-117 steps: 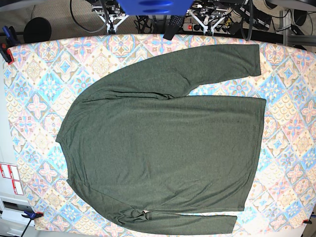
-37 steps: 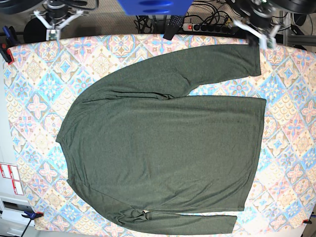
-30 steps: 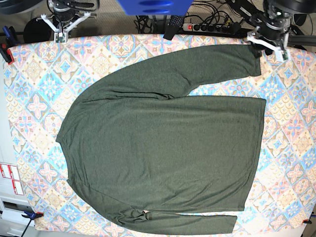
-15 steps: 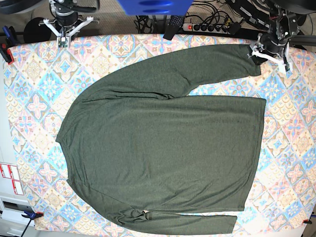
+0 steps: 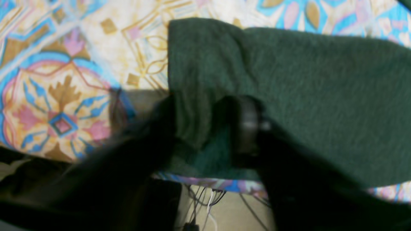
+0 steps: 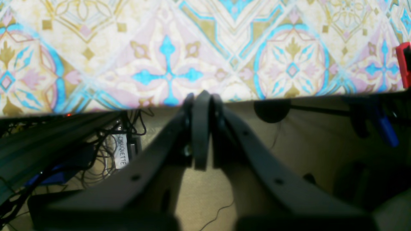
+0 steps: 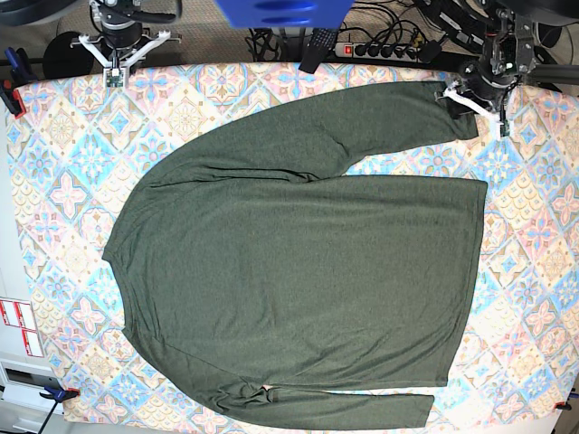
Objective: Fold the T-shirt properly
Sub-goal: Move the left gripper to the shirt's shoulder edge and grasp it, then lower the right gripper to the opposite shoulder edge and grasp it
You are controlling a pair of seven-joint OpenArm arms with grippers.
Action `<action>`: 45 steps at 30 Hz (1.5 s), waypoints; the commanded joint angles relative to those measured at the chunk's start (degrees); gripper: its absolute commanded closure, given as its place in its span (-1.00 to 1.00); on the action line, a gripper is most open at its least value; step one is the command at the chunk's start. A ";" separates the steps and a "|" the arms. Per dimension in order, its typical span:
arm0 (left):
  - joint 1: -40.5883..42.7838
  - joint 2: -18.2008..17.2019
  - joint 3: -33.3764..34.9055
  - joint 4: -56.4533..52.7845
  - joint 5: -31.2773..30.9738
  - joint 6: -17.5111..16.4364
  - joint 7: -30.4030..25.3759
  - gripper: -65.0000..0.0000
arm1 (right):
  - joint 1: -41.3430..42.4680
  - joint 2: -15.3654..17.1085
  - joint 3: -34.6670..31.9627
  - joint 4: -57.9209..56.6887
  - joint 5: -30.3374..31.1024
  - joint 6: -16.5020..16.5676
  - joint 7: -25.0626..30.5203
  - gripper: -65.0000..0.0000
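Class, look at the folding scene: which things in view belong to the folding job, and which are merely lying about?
Belong to the job:
- T-shirt, spread flat
- left gripper, its jaws astride the sleeve cuff
- right gripper, shut, at the table edge

Just lying about:
- patterned tablecloth
- power strip behind the table
- blue clamp

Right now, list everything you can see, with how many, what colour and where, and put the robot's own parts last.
T-shirt: one, dark olive green, long sleeves, spread flat across the middle of the table.
Tablecloth: one, pastel tile pattern in blue, pink and gold, covering the table.
Clamps: red and blue, at the left table edge.
Power strip: one, light grey, behind the far edge among cables.
Left gripper: black, jaws either side of the sleeve cuff at the far corner.
Right gripper: dark grey, shut, empty, over the far edge.
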 commanded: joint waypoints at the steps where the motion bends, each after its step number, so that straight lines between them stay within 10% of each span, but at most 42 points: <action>1: 0.52 0.33 1.07 0.12 -2.17 -1.65 2.63 0.68 | 0.20 0.32 0.27 0.85 -0.19 -0.12 0.99 1.00; 4: 0.52 0.33 1.07 0.12 -2.17 -1.65 2.55 1.00 | 1.25 0.32 0.27 0.85 -0.19 -0.12 0.99 1.00; 14: 0.44 0.33 0.89 0.21 -2.17 -1.65 2.28 1.00 | 10.40 0.32 0.18 0.85 -0.10 -0.12 -6.74 0.99; 35: 0.44 0.33 0.89 0.21 -1.99 -1.65 2.28 1.00 | 27.89 0.41 -3.51 -5.12 0.69 0.05 -10.61 0.25; 45: 0.44 0.25 0.89 0.21 -1.90 -1.65 2.28 1.00 | 34.75 1.46 -1.40 -17.17 23.81 0.05 -10.52 0.25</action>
